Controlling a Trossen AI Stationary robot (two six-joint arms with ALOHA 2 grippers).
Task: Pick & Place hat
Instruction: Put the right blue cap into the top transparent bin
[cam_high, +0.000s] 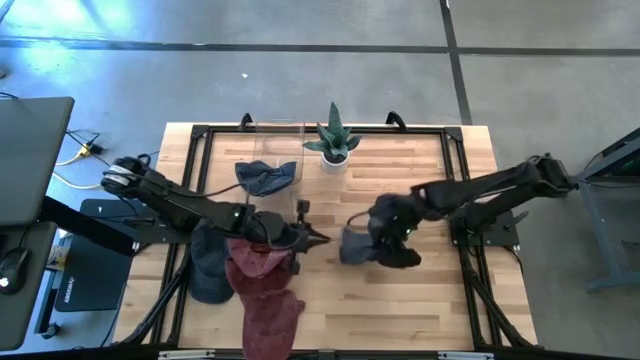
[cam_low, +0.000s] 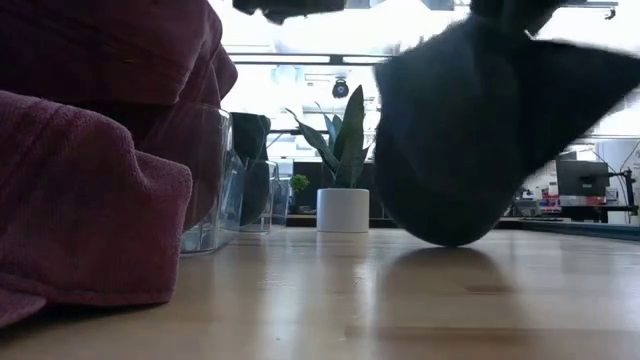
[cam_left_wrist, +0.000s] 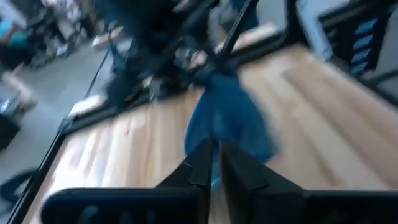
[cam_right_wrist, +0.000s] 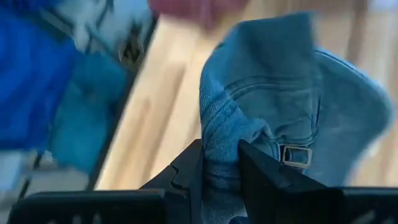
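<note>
The right claw (cam_right_wrist: 219, 163) is clenched on the fabric of a blue denim hat (cam_right_wrist: 292, 106), which hangs just above the wooden tabletop (cam_high: 400, 300) near its middle, right of the red hat (cam_high: 262, 285). The left claw (cam_high: 318, 238) is near the denim hat with its fingers (cam_left_wrist: 200, 165) almost together and nothing between them. A potted plant (cam_high: 333, 140) stands at the far edge.

High view: straight down over the whole tabletop (cam_high: 400, 300), both arms in frame. Low view: at tabletop level, facing across to the potted plant (cam_low: 340, 170) and room behind; the plant (cam_high: 333, 140) shows from above too. Each wrist view looks forward past its own claw, from well above the wood.
</note>
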